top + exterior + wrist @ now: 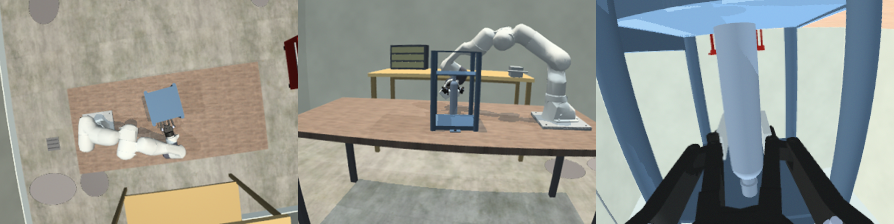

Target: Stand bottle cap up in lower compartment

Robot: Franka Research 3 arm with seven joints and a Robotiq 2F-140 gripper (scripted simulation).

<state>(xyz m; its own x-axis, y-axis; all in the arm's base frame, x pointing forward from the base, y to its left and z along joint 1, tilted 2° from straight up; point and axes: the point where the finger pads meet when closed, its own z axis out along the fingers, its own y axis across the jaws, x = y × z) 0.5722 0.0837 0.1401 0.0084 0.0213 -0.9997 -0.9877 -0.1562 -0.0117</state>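
The blue shelving unit stands mid-table; from above I see only its top shelf. My gripper is shut on the pale grey-blue bottle about its upper part and holds it upright. It is at the unit's front, on the robot's side, between the front posts. In the wrist view the gripper clasps the bottle, whose cap points toward the camera. The bottle's base is close over the lower compartment's floor. I cannot tell whether the base touches it. From above, the gripper is at the shelf's front edge.
The four posts close in the compartment's corners. The arm's base plate is on the table's right end. Behind stands a yellow table with a drawer cabinet and a grey object.
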